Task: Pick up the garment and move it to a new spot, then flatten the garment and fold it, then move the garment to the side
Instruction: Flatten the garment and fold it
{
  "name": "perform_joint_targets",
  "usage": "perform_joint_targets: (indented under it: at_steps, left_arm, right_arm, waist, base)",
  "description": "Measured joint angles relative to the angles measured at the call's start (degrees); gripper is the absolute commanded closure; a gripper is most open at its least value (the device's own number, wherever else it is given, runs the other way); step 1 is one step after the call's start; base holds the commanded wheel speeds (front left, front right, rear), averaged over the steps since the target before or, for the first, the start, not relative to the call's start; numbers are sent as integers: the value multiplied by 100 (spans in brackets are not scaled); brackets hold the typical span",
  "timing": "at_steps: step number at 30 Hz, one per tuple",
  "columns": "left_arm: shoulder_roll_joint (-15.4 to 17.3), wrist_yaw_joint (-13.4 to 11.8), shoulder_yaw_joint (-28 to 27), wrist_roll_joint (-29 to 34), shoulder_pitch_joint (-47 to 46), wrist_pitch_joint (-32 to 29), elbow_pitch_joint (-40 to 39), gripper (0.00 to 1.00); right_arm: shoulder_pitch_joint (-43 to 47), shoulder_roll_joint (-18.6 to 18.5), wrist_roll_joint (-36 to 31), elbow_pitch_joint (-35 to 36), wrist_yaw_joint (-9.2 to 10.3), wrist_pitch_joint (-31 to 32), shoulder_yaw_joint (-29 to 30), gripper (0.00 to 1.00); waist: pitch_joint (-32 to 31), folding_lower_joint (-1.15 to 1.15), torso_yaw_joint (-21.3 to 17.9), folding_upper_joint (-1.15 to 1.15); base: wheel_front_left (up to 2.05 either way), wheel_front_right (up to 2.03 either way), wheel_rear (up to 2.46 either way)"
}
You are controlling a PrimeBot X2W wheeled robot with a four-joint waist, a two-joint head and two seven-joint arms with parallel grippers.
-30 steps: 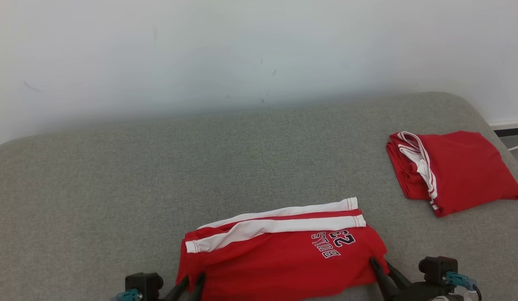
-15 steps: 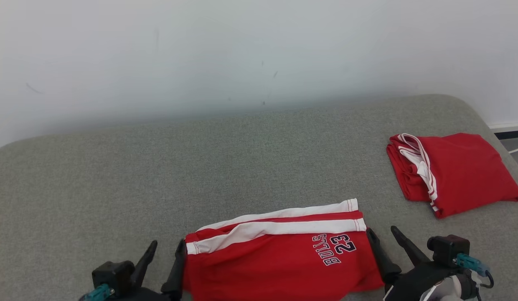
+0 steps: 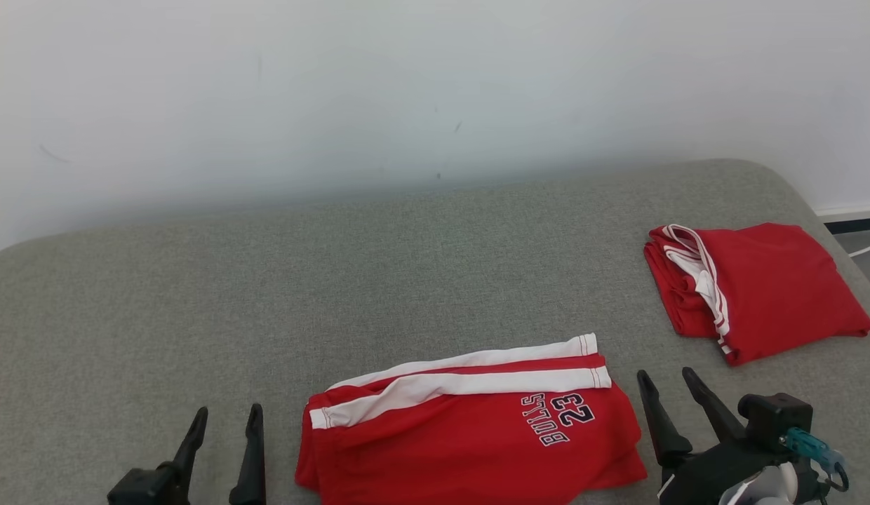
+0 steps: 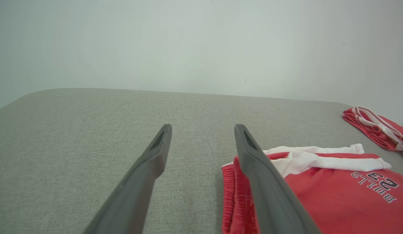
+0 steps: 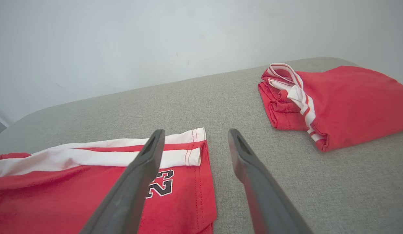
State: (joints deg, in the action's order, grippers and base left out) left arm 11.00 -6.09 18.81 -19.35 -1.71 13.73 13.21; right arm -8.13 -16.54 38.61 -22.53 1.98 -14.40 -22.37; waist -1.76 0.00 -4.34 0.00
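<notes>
We have let go of both ends. Head view: our left gripper point(image 3: 227, 414) and right gripper point(image 3: 665, 375) flank the red garment point(image 3: 470, 435), fingers point(image 3: 252, 449) spread and empty. It lies at the worktop's point(image 3: 407, 266) near edge, long axis left-right, waistband leftward. Left wrist view: waistband point(image 4: 235, 198) beside us. Right wrist view: hems point(image 5: 195, 156) beside us.

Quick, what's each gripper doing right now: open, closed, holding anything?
Left gripper: open, holding nothing.
Right gripper: open, holding nothing.

The red Bulls shorts point(image 3: 470, 435) lie folded flat on the grey upholstered surface point(image 3: 337, 280), white stripes along their far edge, "BULLS 23" print facing up.
</notes>
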Motion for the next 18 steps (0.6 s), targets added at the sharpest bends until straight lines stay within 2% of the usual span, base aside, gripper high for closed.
perform_joint_targets:
  at_steps: [6,18]
  left_arm:
    - [-76,-51,-303,-12,305,26,-277,0]
    - [-172,-94,-520,78,505,45,-621,0]
  right_arm:
    - [229,-10,-54,309,201,-7,311,0]
    - [431,-14,-276,731,263,-7,457,0]
  waist:
    - [-18,0,28,0]
    - [-18,0,60,0]
  base:
    - [0,0,0]
    - [0,0,0]
